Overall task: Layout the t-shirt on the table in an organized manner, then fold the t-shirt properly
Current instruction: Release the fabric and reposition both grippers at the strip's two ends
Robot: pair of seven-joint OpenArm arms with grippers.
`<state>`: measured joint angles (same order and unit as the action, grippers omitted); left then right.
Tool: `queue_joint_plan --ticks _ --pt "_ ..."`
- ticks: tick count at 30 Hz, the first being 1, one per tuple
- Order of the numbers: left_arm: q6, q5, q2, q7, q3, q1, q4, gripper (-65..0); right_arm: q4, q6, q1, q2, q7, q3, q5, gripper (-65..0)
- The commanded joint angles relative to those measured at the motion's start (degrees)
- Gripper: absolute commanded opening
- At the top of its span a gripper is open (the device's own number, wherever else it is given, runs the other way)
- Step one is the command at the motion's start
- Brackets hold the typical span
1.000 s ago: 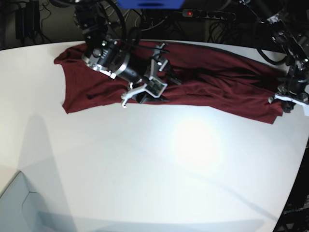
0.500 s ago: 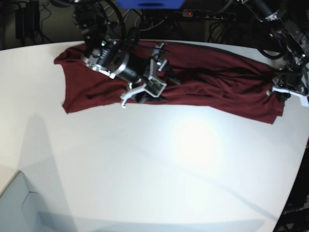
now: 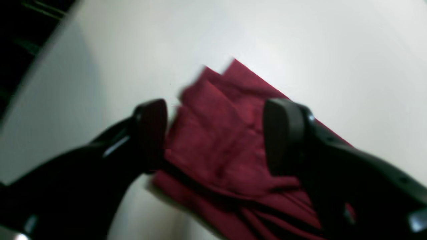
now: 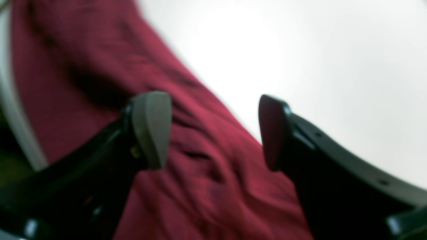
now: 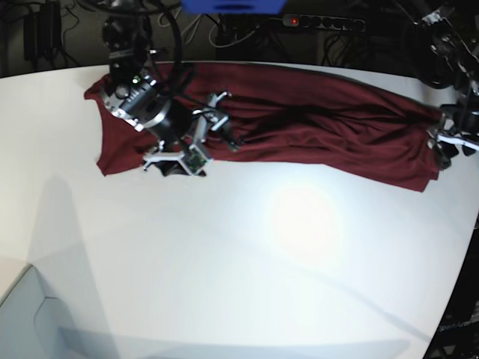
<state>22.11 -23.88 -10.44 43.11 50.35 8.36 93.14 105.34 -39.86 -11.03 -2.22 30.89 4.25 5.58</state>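
The dark maroon t-shirt (image 5: 329, 123) lies rumpled in a long strip along the far side of the white table (image 5: 247, 269). My right gripper (image 5: 196, 142) is over the shirt's left part near its front edge. In the right wrist view it (image 4: 211, 130) is open above wrinkled shirt fabric (image 4: 83, 66), with bare table (image 4: 333, 50) beyond. My left gripper (image 5: 447, 146) is at the shirt's right end by the table's edge. In the left wrist view it (image 3: 215, 110) is open, with a layered corner of the shirt (image 3: 233, 86) between its fingers.
A power strip (image 5: 322, 22) with a red light and cables lies behind the table. A blue object (image 5: 232, 6) is at the top edge. The table's curved edge (image 5: 464, 247) runs down the right side. A pale grey surface (image 5: 22, 314) is at the lower left.
My right arm has moved left along the shirt. My left gripper has shifted slightly right, toward the table's edge. The shirt's middle folds have shifted a little.
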Motion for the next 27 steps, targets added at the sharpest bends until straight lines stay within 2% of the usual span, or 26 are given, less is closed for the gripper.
queue_joint_plan --ticks 1,8,12,20,27 --pt "0.0 -0.6 -0.9 -0.5 0.0 -0.3 -0.7 -17.2 0.9 -0.1 0.6 -0.8 -0.8 -1.0 -1.1 -20.5" --pt "0.0 -0.6 -6.0 -0.6 -0.1 -3.7 -10.5 0.0 0.9 -0.1 -0.9 -0.6 -0.4 -2.2 -1.1 -20.6" --pt "0.0 -0.3 -7.9 -0.7 -1.2 -6.3 -14.8 0.0 0.9 -0.1 -1.1 -0.6 -0.3 -2.2 -1.1 -20.6" --pt "0.0 -0.2 -12.6 -0.9 -12.9 -7.8 -17.1 0.0 0.9 -0.1 -1.1 -0.6 -0.3 -2.2 -1.1 -20.6" --pt "0.0 1.9 -12.7 -7.8 -18.5 -5.2 -17.2 0.0 0.9 -0.1 -1.1 -0.6 -0.3 -2.2 -1.1 -20.6"
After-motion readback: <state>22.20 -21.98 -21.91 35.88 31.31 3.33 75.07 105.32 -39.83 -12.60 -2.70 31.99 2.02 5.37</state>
